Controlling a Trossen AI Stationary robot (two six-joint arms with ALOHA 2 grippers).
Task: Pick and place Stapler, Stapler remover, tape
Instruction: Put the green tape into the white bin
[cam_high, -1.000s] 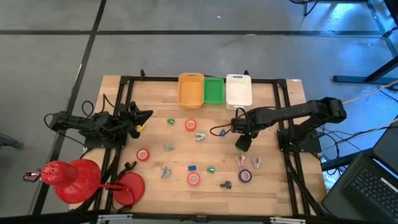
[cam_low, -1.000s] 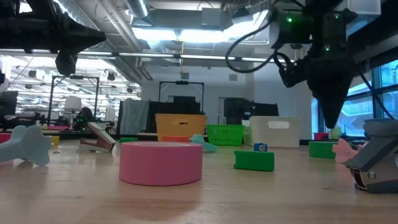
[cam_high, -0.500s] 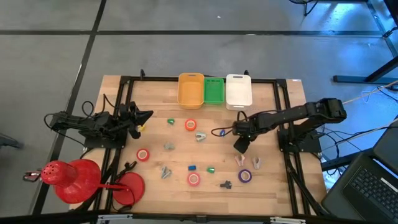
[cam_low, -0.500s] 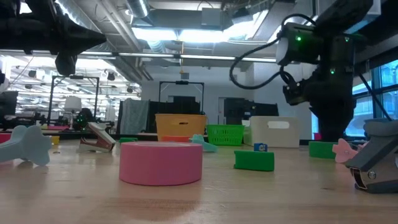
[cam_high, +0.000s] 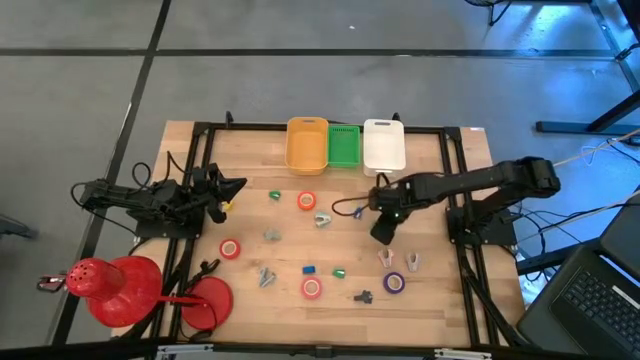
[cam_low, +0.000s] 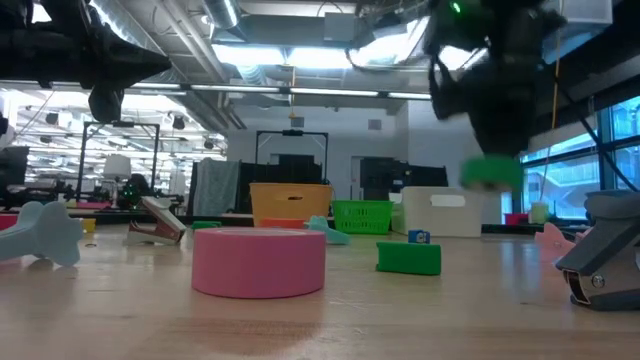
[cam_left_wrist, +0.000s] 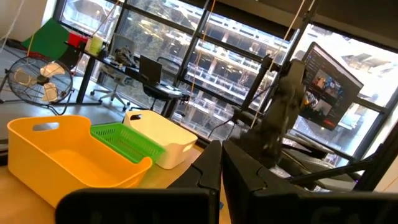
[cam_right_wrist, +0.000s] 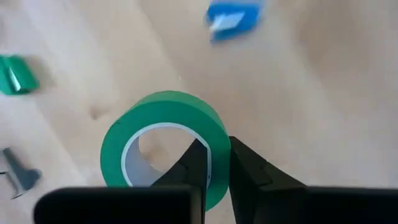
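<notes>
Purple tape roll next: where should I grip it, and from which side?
Come straight down on the purple tape roll: it lies flat, hole up. Pinch its wall, one finger in the pale centre, one outside, on the edge facing away from the pink stapler removers beside it.

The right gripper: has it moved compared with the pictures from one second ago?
Yes. The right gripper, shut on a green tape roll, has shifted slightly toward the left arm's side, judged against the white bin in the high view, and now lifts the roll.
</notes>
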